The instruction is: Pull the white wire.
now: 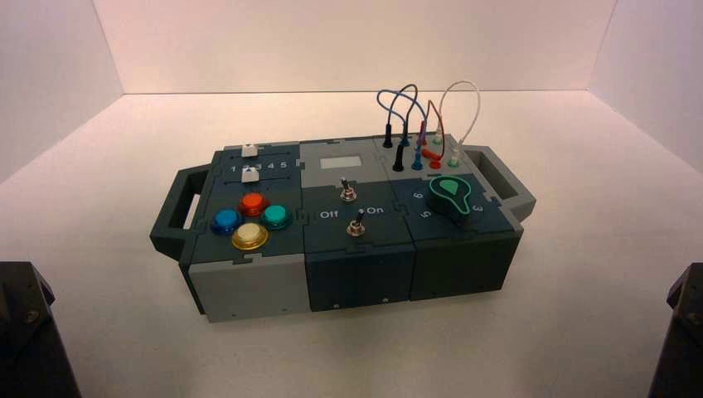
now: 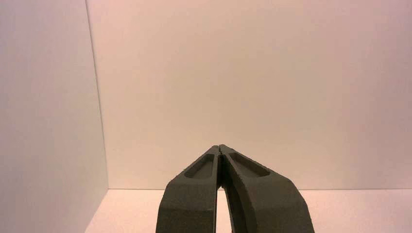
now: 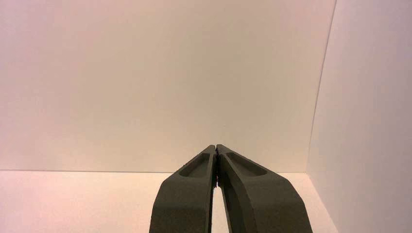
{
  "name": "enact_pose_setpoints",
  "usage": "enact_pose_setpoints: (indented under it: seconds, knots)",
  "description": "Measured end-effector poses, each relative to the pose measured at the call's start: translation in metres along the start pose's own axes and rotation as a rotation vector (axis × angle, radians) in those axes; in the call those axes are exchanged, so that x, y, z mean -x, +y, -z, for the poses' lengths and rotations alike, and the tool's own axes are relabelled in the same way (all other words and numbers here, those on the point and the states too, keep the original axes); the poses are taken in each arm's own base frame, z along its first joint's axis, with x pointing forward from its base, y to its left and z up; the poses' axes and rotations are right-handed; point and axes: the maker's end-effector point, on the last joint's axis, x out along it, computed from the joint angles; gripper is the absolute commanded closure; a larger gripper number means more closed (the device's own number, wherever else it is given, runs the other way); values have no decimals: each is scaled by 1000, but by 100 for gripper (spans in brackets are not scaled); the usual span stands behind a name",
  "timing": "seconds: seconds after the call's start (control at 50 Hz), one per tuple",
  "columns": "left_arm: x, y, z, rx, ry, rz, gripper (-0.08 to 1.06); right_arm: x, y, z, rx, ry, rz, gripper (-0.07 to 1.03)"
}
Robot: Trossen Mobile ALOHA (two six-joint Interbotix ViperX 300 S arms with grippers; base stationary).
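So, both grippers, left [image 2: 219, 146] and right [image 3: 216, 146], are parked near the front with tips together, one white wire [image 1: 477, 110] arches over the box's [image 1: 356, 240] far right corner, plus four buttons [image 1: 250, 236] and two switches [image 1: 356, 227].

left arm [image 1: 31, 332]: cut off by high view's left and bottom edges | right arm [image 1: 686, 332]: cut off by its right and bottom edges | display [image 1: 341, 162]: any reading too small to tell | box [image 1: 348, 224]: far side hidden
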Motion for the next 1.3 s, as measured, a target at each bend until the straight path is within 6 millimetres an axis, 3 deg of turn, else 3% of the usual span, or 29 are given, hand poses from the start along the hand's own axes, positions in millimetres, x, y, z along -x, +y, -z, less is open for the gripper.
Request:
enact_pose_setpoints:
  seconds: [0.5,0.62,0.92,1.12,1.3]
  knots:
    - [-1,-12,9,-1,65,47,101,0,2,7,-22,39,-8,99]
    - [-3,-29,13,-4,106,111,101,0,10,16,-27,86,-38,99]
    - [-5,-84,52,-9,314,298,101,-1,12,43,-66,228,-39,99]
    - [11,-116,78,9,478,408,101,-1,15,64,-112,346,-38,99]
    - [31,-140,93,46,590,485,101,0,34,82,-137,468,-98,99]
